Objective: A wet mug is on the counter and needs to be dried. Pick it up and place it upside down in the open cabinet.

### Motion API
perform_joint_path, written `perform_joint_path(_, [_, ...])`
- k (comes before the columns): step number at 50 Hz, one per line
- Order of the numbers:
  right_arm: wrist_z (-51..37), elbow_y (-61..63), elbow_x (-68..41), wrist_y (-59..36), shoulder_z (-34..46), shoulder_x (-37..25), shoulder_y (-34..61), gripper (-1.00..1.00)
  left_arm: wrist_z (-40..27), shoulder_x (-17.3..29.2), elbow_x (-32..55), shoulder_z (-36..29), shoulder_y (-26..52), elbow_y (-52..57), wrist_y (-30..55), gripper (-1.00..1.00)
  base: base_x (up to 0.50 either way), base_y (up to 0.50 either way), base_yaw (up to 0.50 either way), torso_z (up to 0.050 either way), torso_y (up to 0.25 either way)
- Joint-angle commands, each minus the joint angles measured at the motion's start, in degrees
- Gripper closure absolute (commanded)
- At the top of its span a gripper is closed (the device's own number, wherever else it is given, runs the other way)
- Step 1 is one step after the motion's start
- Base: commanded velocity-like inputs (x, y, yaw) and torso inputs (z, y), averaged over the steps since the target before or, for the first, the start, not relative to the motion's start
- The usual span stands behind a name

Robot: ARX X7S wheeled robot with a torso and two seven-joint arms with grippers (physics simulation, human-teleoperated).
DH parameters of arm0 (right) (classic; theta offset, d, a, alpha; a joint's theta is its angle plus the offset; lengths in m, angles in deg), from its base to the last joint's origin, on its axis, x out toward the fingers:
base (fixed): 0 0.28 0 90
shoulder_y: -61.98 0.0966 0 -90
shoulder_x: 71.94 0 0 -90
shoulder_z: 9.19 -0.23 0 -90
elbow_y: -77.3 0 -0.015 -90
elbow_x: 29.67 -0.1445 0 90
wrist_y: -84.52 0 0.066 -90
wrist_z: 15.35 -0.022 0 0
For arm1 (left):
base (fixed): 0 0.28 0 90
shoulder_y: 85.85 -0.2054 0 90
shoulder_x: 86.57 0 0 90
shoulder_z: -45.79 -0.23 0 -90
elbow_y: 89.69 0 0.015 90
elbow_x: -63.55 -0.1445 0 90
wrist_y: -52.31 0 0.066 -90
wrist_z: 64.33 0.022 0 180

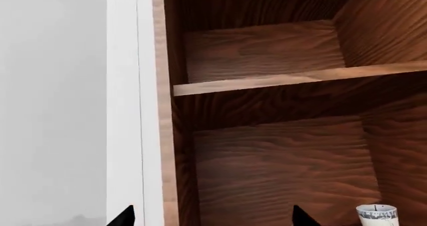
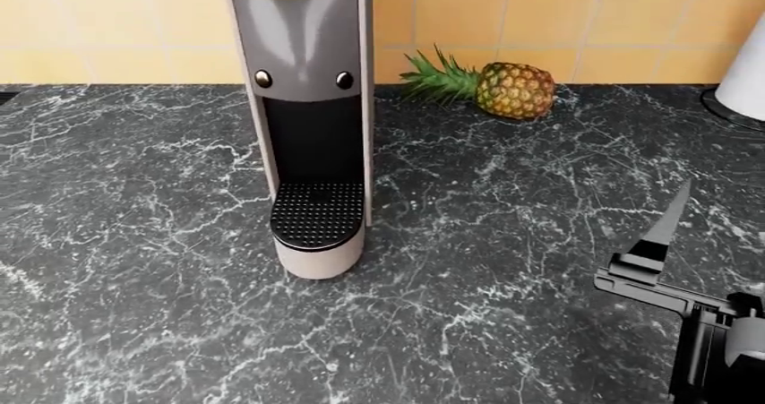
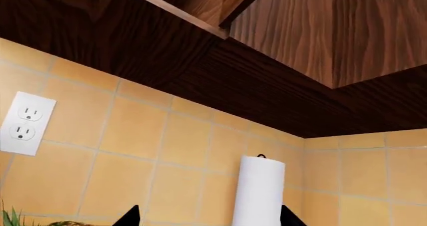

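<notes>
One mug (image 1: 377, 215) (in open cabinet (image 1: 280, 151)).

This is a home kitchen. A coffee machine (image 2: 308, 126) and a pineapple (image 2: 496, 87) stand on the dark marble counter (image 2: 143, 243) before yellow wall tiles (image 3: 127, 151). Above are an open wooden cabinet (image 1: 280, 136), a wall socket (image 3: 24, 123) and a paper towel roll (image 3: 259, 188).
</notes>
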Motion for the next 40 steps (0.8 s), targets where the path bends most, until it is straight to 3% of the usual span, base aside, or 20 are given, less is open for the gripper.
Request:
perform_joint_path(1, [0.14,0.23,0.12,-0.28,0.19,0.11,-0.01,-1.00,0.52,-0.01,0.87,2.98,-0.01,3.05,4.68,-1.00,0.00,0.00,0.00,-0.001,0.250])
perform_joint_path(10, [0.30,0.49,0.36,-0.58,0.59,0.29,0.18,-1.00,2.55,-0.01,-0.17,10.22,-0.01,8.39,18.87,-1.00,0.00,0.00,0.00,-0.001,0.243])
perform_joint_path(21, [0.82,1.06,0.84,-1.66,1.74,0.66,1.01,-1.00,6.91,0.30,-0.62,17.26,-0.02,20.42,38.08,-1.00,0.00,0.00,0.00,0.000,0.007])
perform_joint_path(22, [0.86,1.18,0.90,-1.81,1.85,0.68,1.08,-1.00,4.54,1.47,3.48,16.69,-0.02,20.70,38.40,-1.00,0.00,0.00,0.00,0.000,0.000])
perform_joint_path(27, [1.11,1.81,1.33,-2.84,2.53,0.84,1.68,-1.00,-19.50,10.03,38.83,12.79,-1.27,21.73,38.35,-1.00,0.00,0.00,0.00,0.000,0.000])
perform_joint_path(33, [1.62,2.52,1.76,-4.33,3.58,1.14,2.72,-1.00,-35.15,15.60,63.67,10.27,-4.88,25.11,38.13,-1.00,0.00,0.00,0.00,0.000,0.000])
perform_joint_path(40, [1.91,3.77,2.63,-6.16,4.71,1.42,3.54,-1.00,-48.77,20.85,85.18,8.96,-9.69,30.40,36.46,-1.00,0.00,0.00,0.00,0.000,0.000])
